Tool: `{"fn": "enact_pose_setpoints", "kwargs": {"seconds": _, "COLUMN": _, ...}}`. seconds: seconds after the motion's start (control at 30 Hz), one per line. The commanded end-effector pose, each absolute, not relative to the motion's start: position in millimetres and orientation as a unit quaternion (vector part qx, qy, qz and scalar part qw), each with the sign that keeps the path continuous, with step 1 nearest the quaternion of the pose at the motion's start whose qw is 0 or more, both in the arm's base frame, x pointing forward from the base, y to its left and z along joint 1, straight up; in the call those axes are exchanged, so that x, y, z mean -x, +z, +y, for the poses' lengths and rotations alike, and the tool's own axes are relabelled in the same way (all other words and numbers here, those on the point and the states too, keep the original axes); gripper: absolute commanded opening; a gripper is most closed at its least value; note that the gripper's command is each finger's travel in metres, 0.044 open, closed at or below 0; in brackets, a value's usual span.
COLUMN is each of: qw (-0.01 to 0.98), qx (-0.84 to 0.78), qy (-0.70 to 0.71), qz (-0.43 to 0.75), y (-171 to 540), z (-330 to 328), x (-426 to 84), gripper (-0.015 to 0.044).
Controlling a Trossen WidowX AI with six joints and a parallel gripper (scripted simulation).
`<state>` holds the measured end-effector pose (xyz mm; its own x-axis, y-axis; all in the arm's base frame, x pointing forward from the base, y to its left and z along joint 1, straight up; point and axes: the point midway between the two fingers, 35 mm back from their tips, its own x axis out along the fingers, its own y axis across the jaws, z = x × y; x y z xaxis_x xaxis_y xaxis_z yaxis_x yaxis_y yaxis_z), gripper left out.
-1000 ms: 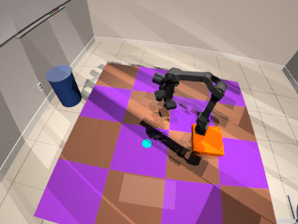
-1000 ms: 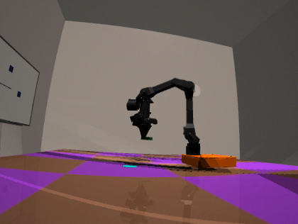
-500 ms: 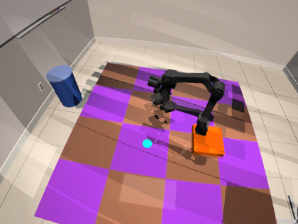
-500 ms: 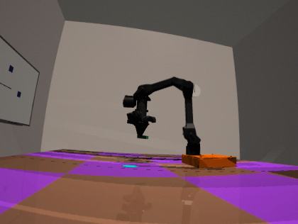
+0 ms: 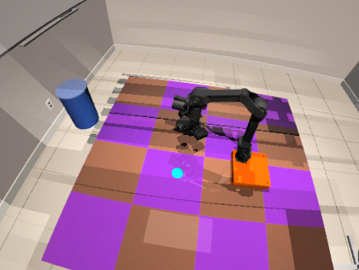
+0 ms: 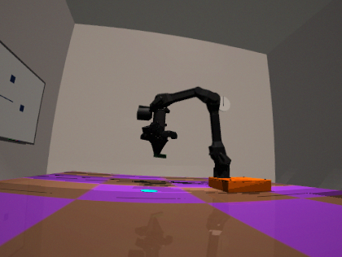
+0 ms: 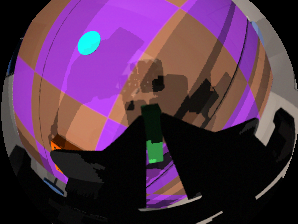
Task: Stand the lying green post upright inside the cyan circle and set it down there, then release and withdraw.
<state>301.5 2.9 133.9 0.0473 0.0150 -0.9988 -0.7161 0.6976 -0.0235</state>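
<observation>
Post lifted, carry to circle in hand.
Gripper [image 6: 160, 154] [image 7: 150, 119] clamped on green post [image 6: 160, 156] [image 7: 155, 151], lying sideways above mat's far edge side; next: move toward near edge, over cyan circle [image 5: 177, 173] [image 6: 149, 190] [image 7: 89, 43], turn upright.

One black jointed robot arm [image 5: 222, 95] [image 6: 181, 95]; one slender green post [image 7: 154, 150]; one flat cyan circle [image 5: 177, 173] [image 6: 149, 190] [image 7: 89, 43]; one orange rectangular base block [image 5: 256, 175] [image 6: 252, 185]; one upright blue cylinder [image 5: 79, 107].
</observation>
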Motion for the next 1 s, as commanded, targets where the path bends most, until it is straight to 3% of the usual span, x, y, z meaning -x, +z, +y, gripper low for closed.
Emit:
{"fn": "enact_pose_setpoints", "kwargs": {"seconds": 0.0, "qw": 0.664, "qx": 0.288, "qy": 0.287, "qz": 0.627, "y": 136, "z": 14, "x": -307, "gripper": 0.0023}}
{"fn": "enact_pose_setpoints", "kwargs": {"seconds": 0.97, "qw": 0.62, "qx": 0.367, "qy": 0.364, "qz": 0.59, "y": 143, "z": 92, "x": -321, "gripper": 0.0023}}
